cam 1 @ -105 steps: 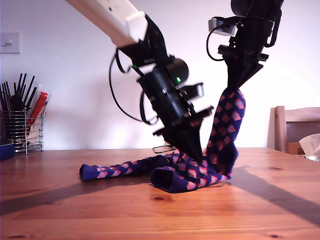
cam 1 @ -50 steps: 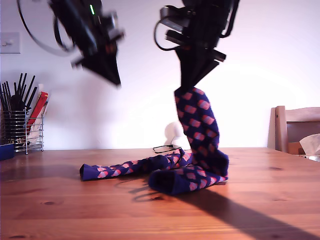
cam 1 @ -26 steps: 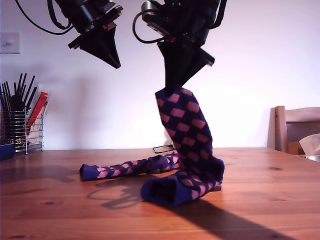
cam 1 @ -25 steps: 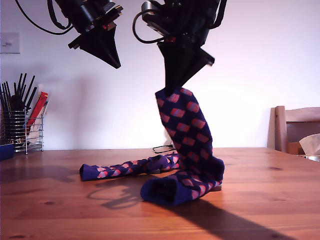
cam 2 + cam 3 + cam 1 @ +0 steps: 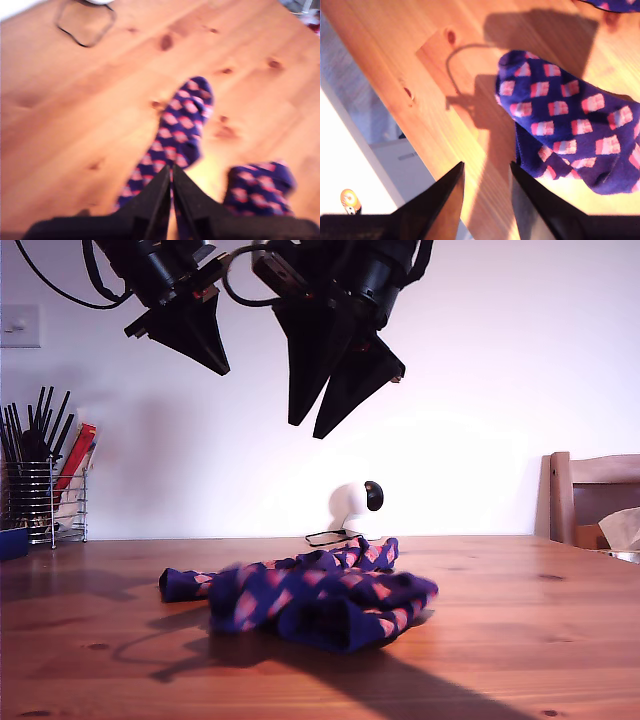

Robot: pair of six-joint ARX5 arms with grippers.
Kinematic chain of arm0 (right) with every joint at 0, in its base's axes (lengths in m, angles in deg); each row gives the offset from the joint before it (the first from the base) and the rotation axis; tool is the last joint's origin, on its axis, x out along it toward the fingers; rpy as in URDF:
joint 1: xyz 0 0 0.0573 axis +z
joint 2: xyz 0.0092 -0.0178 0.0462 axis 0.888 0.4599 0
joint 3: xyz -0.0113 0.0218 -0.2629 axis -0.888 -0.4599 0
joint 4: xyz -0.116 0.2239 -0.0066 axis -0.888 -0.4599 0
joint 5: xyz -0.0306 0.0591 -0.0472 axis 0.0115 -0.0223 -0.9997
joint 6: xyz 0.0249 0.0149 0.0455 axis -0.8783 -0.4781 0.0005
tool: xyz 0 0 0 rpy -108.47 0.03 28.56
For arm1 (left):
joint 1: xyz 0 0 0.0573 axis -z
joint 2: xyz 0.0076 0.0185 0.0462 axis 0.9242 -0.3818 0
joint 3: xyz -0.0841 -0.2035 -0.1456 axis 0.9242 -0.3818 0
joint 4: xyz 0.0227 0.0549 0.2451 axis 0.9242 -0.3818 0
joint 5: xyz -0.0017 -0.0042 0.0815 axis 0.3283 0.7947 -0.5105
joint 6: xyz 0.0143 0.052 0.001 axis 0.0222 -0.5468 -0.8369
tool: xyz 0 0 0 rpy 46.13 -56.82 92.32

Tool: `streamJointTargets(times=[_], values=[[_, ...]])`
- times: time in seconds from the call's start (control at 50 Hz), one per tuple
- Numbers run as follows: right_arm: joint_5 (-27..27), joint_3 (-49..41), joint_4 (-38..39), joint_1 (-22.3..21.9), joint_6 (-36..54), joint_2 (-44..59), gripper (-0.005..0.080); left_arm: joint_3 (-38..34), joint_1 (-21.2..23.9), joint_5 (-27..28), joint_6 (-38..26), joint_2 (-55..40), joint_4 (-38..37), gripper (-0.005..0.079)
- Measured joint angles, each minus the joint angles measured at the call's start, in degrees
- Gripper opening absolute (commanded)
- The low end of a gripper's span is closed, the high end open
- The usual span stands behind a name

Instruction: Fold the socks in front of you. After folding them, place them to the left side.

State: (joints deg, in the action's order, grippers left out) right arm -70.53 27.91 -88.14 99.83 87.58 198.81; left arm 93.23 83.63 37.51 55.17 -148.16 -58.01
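Both socks (image 5: 310,595), navy with pink-red blocks, lie in a loose heap on the wooden table (image 5: 520,640). One toe end stretches out toward the exterior view's left. My second gripper (image 5: 308,428) hangs open high above the heap with nothing between its fingers. In its wrist view (image 5: 486,167) a sock (image 5: 560,120) lies on the wood below. My first gripper (image 5: 222,368) is shut and empty, high up toward the exterior view's left. Its own view (image 5: 171,172) looks down on one sock (image 5: 182,127) and a part of the other (image 5: 257,187).
A wire holder of utensils (image 5: 45,490) and a blue object (image 5: 12,542) stand at the exterior view's left. Behind the socks are a small white device (image 5: 350,505) and a black cable (image 5: 325,537). A wooden chair (image 5: 590,500) is at the exterior view's right.
My second gripper has opened and let go of the hanging sock, which dropped into a heap on the table. Before that, my first gripper rose from the socks toward the exterior view's upper left.
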Motion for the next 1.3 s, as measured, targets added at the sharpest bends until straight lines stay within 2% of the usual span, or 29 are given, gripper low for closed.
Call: streamJointTargets(times=[0.18,0.34,0.44,0.52,0.6,0.68,0.76,0.96,1.12,1.3], values=[[-2.43,0.0,2.86,-2.38,0.81,0.0,0.0252,0.0,0.04,6.82,0.07,-0.33,-2.91,-0.0024],[-3.28,0.0,6.67,-9.03,2.03,0.0,0.025,0.0,0.72,7.91,-0.04,-2.32,-8.44,-0.0023],[-3.41,0.0,13.55,-13.53,4.44,0.0,0.0239,0.0,1.92,8.04,-1.55,-5.03,-12.04,-0.0023],[-2.43,0.0,19.61,-16.72,6.51,0.0,0.0156,-0.02,3.04,8.04,-3.87,-7.15,-13.81,-0.0023],[-0.2,0.0,24.44,-18.64,8.33,0.0,-0.0025,-0.09,4.02,8.04,-6.03,-8.44,-14.36,-0.0023],[2.19,0.0,28.06,-19.45,10.21,0.07,-0.0013,-1.14,4.61,8.26,-8.35,-8.44,-13.66,-0.0023],[3.48,0.0,29.27,-19.63,11.23,0.28,-0.0013,-3.74,5.25,9.07,-9.16,-8.28,-12.24,-0.0023],[5.4,0.02,29.77,-20.59,12.31,4.94,-0.0013,-15.37,5.51,13.05,-9.77,-8.28,-6.58,-0.0023],[5.38,-0.09,30.47,-21.44,12.28,9.79,-0.0013,-22.71,6.05,13.79,-9.33,-5.81,4.02,-0.0023],[5.38,-0.11,32.13,-21.92,12.41,10.38,-0.0013,-35.71,7.04,13.53,-8.35,5.6,17.07,-0.0023]])
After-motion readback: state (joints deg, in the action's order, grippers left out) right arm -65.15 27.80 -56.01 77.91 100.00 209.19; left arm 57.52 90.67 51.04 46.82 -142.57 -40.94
